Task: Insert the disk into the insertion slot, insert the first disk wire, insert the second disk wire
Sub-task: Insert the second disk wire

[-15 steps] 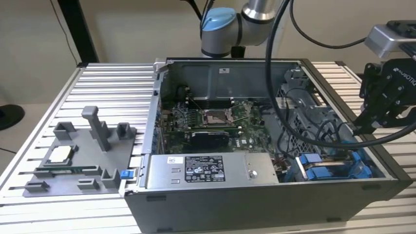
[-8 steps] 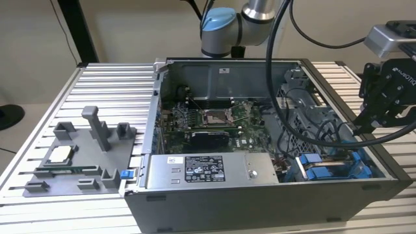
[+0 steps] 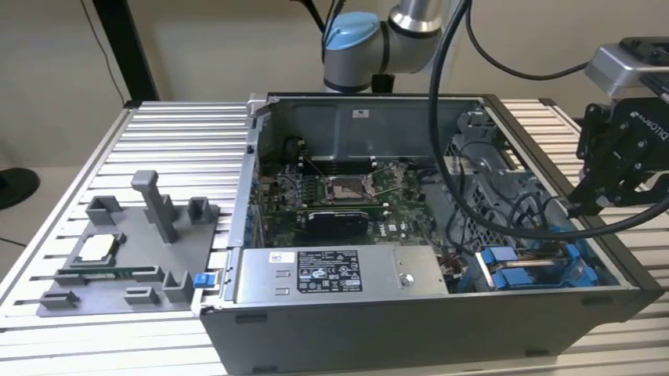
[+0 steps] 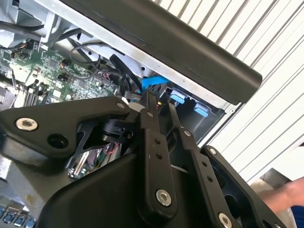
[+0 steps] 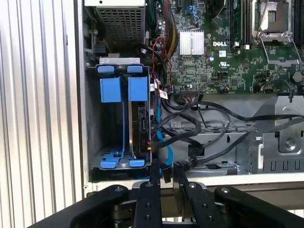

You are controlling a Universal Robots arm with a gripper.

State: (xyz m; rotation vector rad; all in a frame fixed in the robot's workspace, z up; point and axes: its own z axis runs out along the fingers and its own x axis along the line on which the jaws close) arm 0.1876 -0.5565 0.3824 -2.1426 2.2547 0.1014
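One blue-framed disk (image 5: 141, 124) — edge-on — occupies the slot (image 5: 95, 128).

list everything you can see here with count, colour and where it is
table: one, silver, slatted, under everything
computer case: one, dark grey, open, on the table
fixture tray: one, grey with upright pegs, to the exterior view's left of the case
power-supply box: one, grey, labelled, along the case's near wall
motherboard: one, green, on the case floor
insertion slot: one, grey with blue fittings, in a case corner
disk: one, on edge in a blue carrier, seated in the slot
cables: several, black and one blue, beside the slot
arm: one, silver and light blue, behind the case
gripper: one, black, at the cables beside the slot
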